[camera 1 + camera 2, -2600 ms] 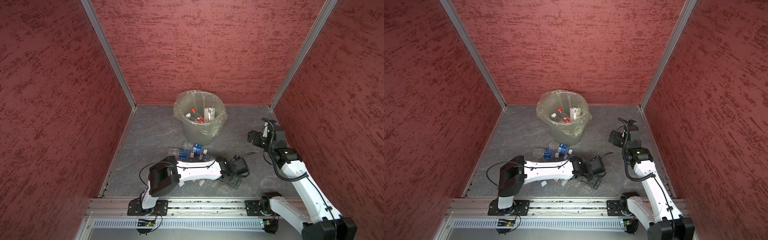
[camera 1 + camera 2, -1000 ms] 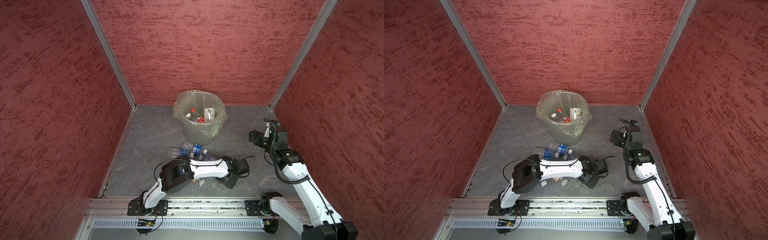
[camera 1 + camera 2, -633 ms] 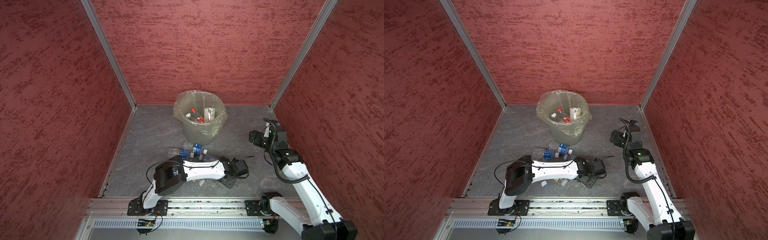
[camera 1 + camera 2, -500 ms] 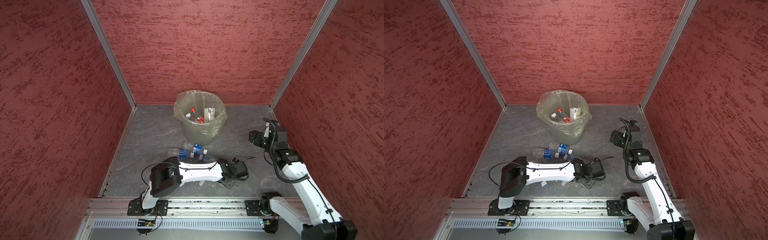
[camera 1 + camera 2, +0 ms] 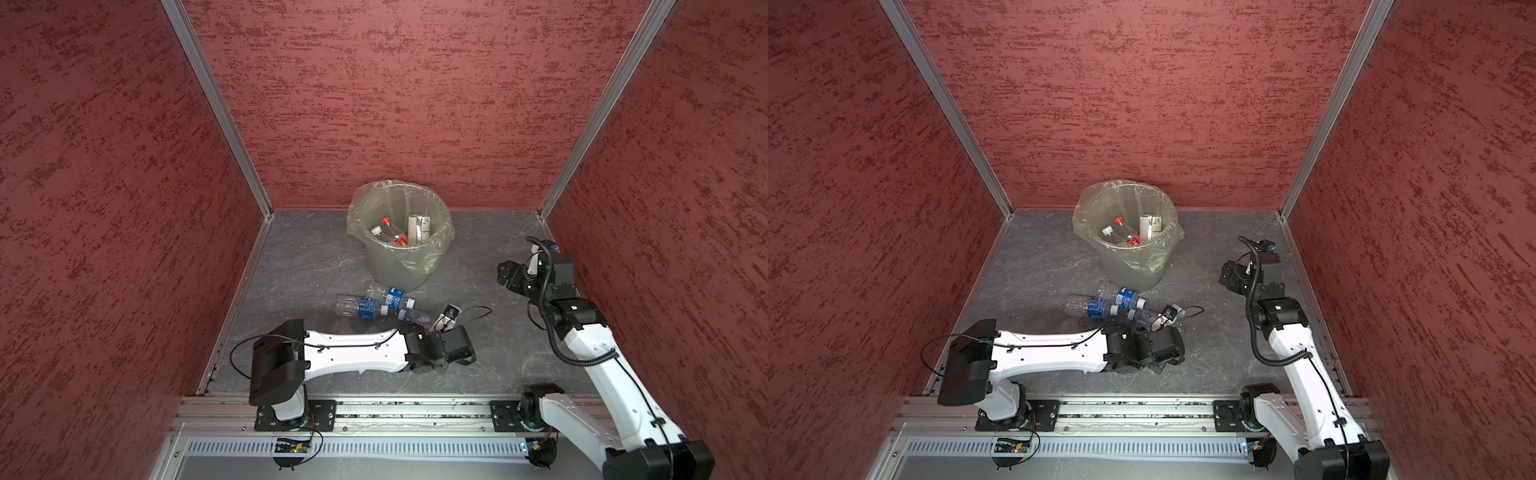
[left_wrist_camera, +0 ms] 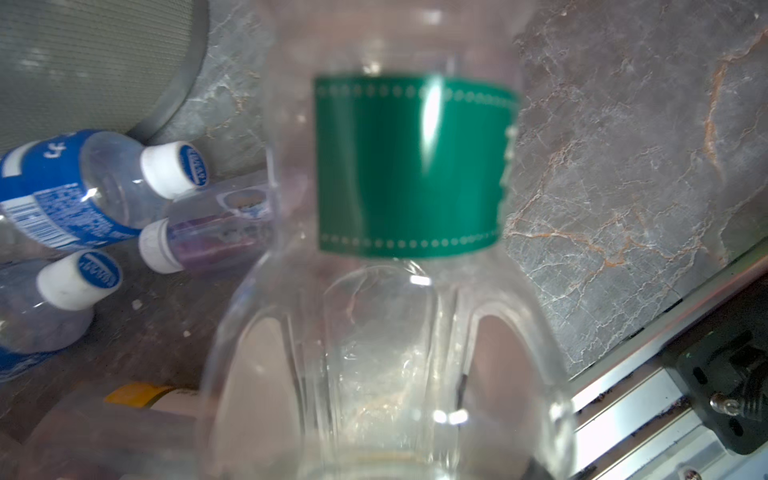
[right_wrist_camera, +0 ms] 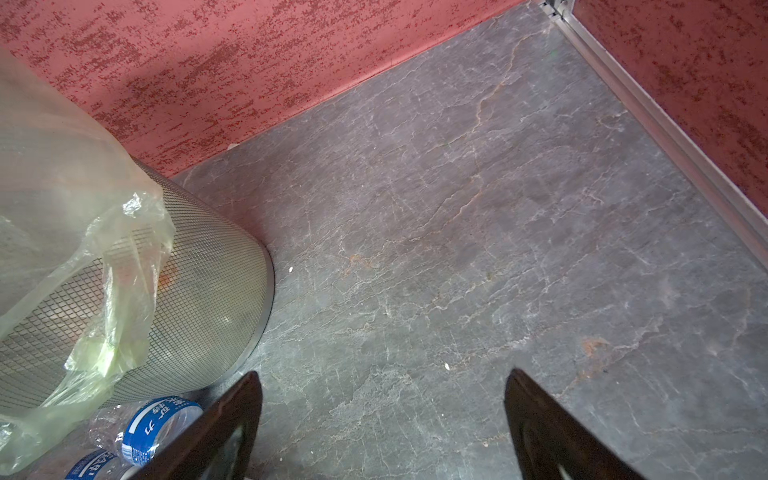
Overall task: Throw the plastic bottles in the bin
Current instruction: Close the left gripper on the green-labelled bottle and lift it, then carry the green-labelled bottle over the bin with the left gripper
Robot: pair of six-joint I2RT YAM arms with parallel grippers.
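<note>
In both top views my left gripper (image 5: 455, 353) sits tucked under its own black wrist, so its jaws are hidden. My right gripper (image 5: 505, 276) is a small dark shape near the right wall. The bin (image 5: 395, 270), round and tapered, stands by the back wall with plastic bottles (image 5: 390, 232) inside. Blue-labelled ones (image 5: 1113, 303) lie on the floor (image 5: 1038, 266) between the bin and my left wrist.

My left wrist view is nearly filled by a blurred, clear ribbed green-labelled bottle (image 6: 407, 166). My left gripper is pinched on it, its fingers hidden behind the plastic. White-capped bottles lie beside it, partly cut off.

In my right wrist view my right gripper (image 7: 382, 374) stands spread wide over bare veined stone. The bin's fine mesh wall (image 7: 199, 291) shows under a crinkled translucent liner bag (image 7: 83, 208).
</note>
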